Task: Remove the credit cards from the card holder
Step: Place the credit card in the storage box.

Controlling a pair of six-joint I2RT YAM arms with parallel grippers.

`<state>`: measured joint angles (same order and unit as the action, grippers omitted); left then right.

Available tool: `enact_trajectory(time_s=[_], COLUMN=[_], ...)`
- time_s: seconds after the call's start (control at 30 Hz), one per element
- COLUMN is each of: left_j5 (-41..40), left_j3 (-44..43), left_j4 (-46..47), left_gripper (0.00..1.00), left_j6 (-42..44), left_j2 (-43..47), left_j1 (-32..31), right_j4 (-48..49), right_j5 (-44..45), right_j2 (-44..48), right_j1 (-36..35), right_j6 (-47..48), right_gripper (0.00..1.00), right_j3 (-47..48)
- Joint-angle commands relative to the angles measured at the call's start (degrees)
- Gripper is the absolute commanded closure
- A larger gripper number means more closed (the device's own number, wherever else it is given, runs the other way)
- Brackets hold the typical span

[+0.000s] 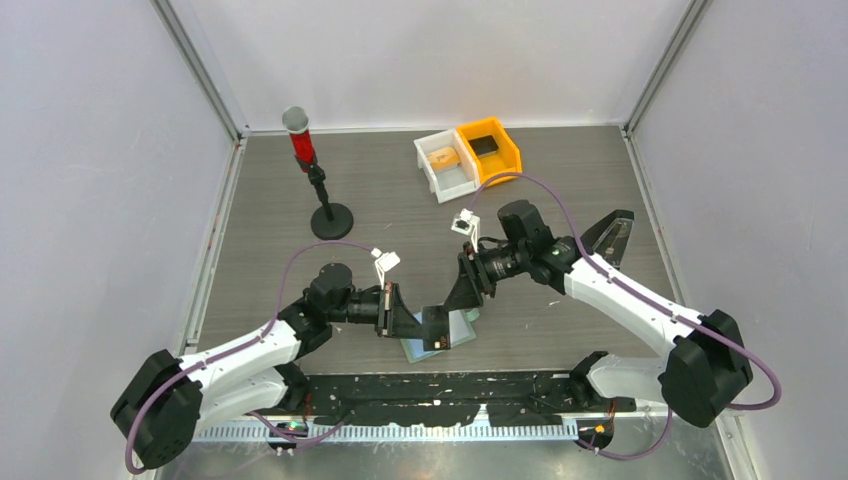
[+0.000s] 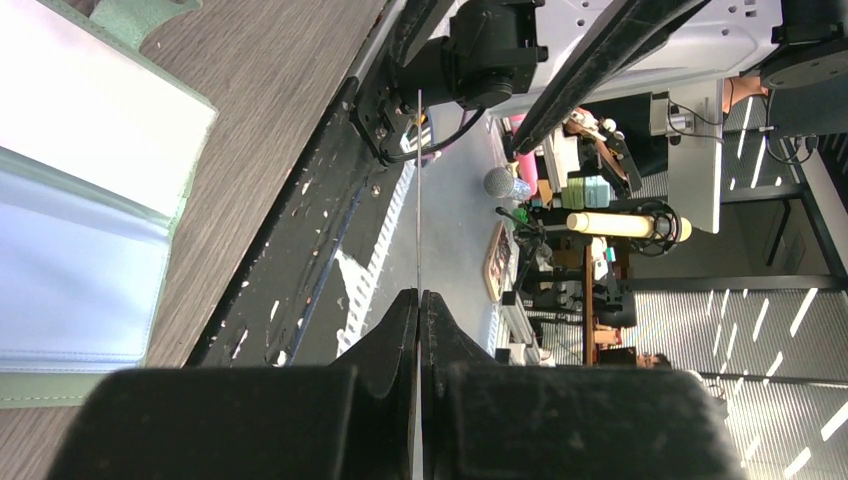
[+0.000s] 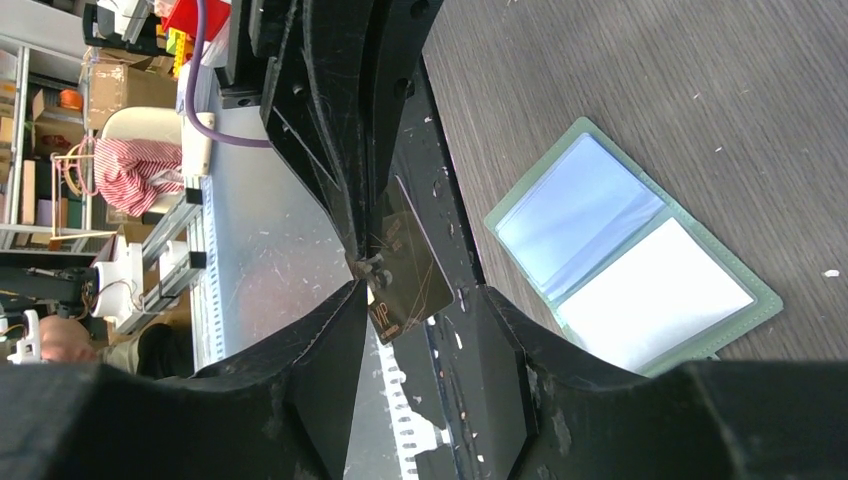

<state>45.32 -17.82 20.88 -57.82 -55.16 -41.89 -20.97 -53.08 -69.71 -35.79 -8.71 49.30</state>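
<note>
Tabletop (image 1: pixel 400 210), card holder (image 3: pixel 630 270) open, block (image 1: pixel 484 145) in orange bin (image 1: pixel 505 168)

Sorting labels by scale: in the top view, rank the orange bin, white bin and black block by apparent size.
Largest, too alike to rank: orange bin and white bin. Smallest: black block, inside the orange bin.

The card holder (image 3: pixel 620 262) is glossy translucent plastic with a matt green border; the counter (image 3: pixel 640 80) is matt grey wood-grain.
</note>
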Motion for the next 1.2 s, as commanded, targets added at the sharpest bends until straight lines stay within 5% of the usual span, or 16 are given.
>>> enact_trajectory(time_s=[0.0,0.3,0.5,0.6,0.77,0.97,1.17], left_j5=[2.3,1.8,1.3,1.2,-2.1,-8.5,-15.4], left_j3=[-2.0,-0.9,-1.0,-1.4,-2.9,-7.0,-10.4], left_j4=[3.2,4.8,5.0,3.8,-6.0,-20.3,-32.2], left_gripper=[1.0,1.0,1.0,1.0,0.56,0.18,0.01], left_j6=[-0.2,-0.5,-0.5,-0.1,4.3,10.6,15.4], left_j2=[-0.1,-0.6,-0.7,-0.6,2.1,7.9,11.0], left_j1=[0.0,0.0,0.0,0.0,0.0,0.0,0.0], right_j4=[1.9,3.1,7.0,7.2,7.6,9.7,11.4], right_j5=[-0.9,0.2,-1.0,0.8,5.7,11.8,19.7], right_j2=[-1.3,-2.4,-0.9,0.4,3.6,8.2,7.2], right_j1=[-0.2,-0.8,-0.9,-0.9,-0.6,1.1,6.6], right_j6=[1.2,0.7,-1.5,-1.5,-3.7,-6.3,-9.4], right_gripper=[0.49,0.53,0.9,0.94,0.95,0.95,0.95], right_j3=[0.0,-1.0,-3.0,-3.2,-2.2,-1.6,0.7])
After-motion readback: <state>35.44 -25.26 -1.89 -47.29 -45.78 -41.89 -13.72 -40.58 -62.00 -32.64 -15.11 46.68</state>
